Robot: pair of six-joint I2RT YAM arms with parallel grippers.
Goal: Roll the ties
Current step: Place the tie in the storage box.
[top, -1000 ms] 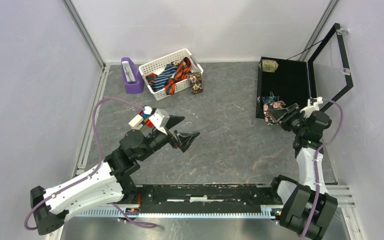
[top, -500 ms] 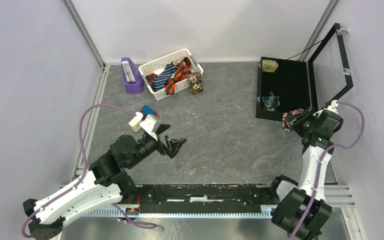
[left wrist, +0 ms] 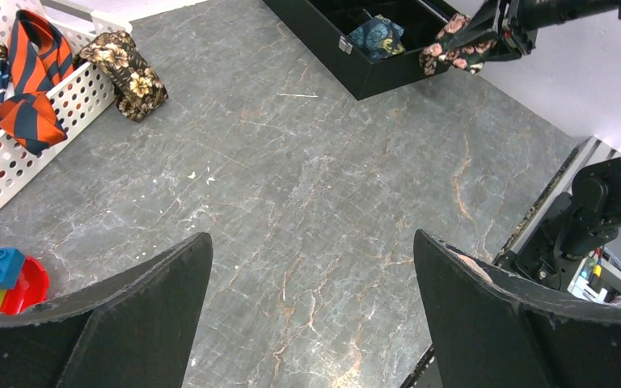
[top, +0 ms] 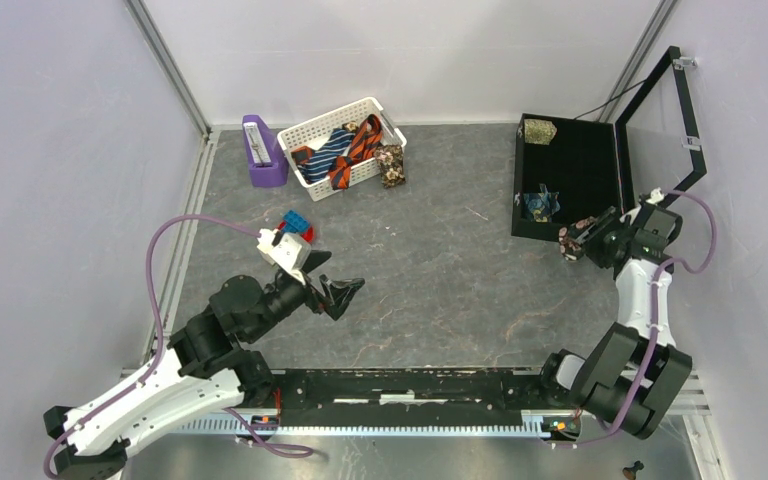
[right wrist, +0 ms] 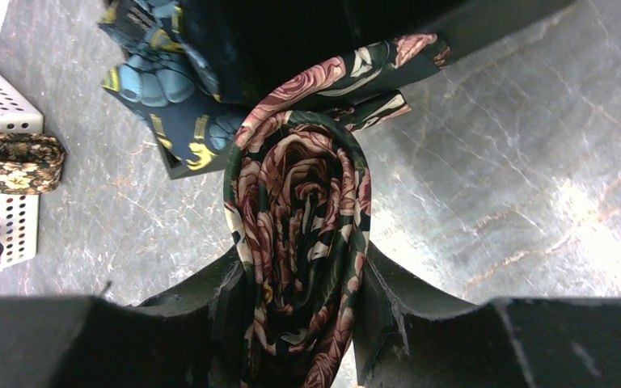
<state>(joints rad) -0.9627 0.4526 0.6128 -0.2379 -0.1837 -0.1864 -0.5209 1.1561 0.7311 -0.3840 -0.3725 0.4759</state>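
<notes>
**Left:** the left claw (top: pixel 337 279) hangs over bare worktop (top: pixel 440 290), jaws wide, holding nothing.

**Centre-left:** a white basket (top: pixel 295 133) holds the navy-white striped tie (top: pixel 325 155) and the orange-black tie (top: pixel 362 138), both unrolled. The tan floral tie (top: pixel 391 165) hangs over its rim.

**Right:** the black case (top: pixel 585 165) holds the teal roll (top: pixel 540 205) and the olive-gold roll (top: pixel 538 130).

**Far right:** the right claw (top: pixel 582 238) is clamped on the dark floral tie (right wrist: pixel 303 234) at the case's near edge.
- The coil is pinched oval, its long axis along the fingers.
- The spiral face is turned to the wrist camera.
- A loose tail points towards the case.

**Judgement:** stowing is in hand. The next move needs clearance over the case wall, a free compartment, and the tail kept tucked.
</notes>
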